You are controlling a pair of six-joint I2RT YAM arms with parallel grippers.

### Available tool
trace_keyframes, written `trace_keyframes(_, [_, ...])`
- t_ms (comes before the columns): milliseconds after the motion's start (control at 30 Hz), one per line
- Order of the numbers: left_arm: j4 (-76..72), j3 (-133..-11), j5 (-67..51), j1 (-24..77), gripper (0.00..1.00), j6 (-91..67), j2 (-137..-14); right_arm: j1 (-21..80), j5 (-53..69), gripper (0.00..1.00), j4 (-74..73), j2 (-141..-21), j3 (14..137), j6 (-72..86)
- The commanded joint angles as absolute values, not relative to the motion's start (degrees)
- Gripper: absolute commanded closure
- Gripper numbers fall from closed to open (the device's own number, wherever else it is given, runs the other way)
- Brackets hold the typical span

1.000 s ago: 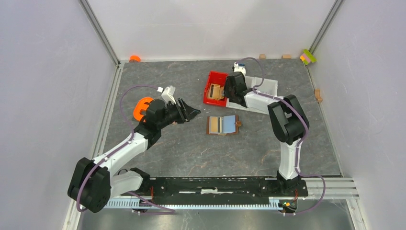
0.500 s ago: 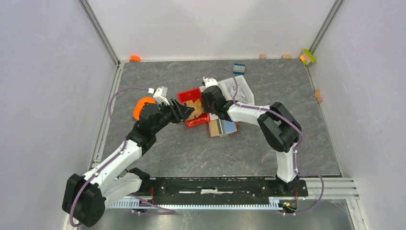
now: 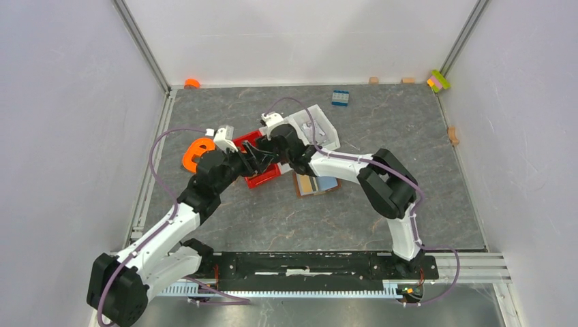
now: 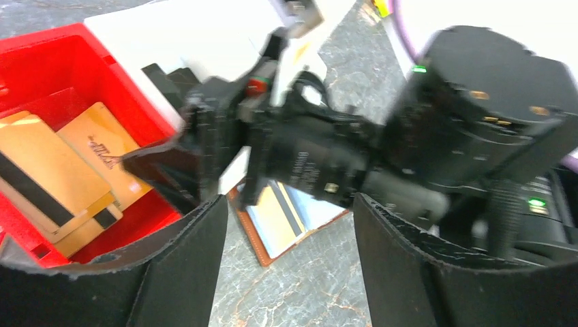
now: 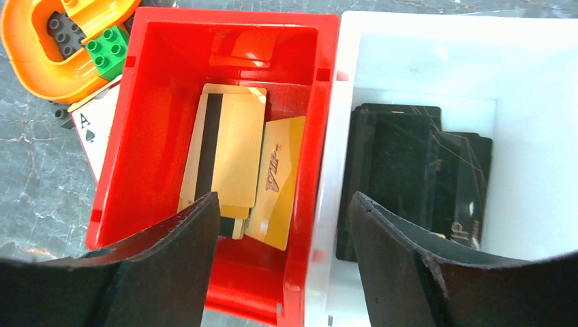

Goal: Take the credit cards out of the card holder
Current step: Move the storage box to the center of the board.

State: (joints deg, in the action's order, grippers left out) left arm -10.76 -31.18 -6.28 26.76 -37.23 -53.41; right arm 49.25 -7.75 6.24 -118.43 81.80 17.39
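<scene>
Red bin: tan credit cards are piled inside (one dark-striped). Card holder, brown, is laid open flat on the table just beside the bin; a pale blue card is seen in it. Both arms are bent inward, meeting over the bin. Left gripper and right gripper are spread apart, nothing held.
</scene>
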Motion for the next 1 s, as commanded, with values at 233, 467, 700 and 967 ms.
trace_keyframes(233, [-4.76,-32.48,3.85,26.9,0.3,-33.77,-52.75,48.99,-16.03,0.27,12.02,-95.94,62.21,18.52])
trace_keyframes(467, [-7.05,-35.82,-8.03,27.22,0.34,-33.21,-62.09,48.88,-24.55,0.02,0.4,-82.26,53.53,20.39])
trace_keyframes(700, [-6.5,-37.27,-9.68,34.22,0.34,-30.84,-67.14,42.75,-25.57,0.02,3.17,-68.99,37.89,22.6])
trace_keyframes(967, [-4.7,-39.5,-8.85,37.44,0.34,-27.34,-71.09,31.68,-10.53,0.02,6.58,-73.69,33.69,27.7])
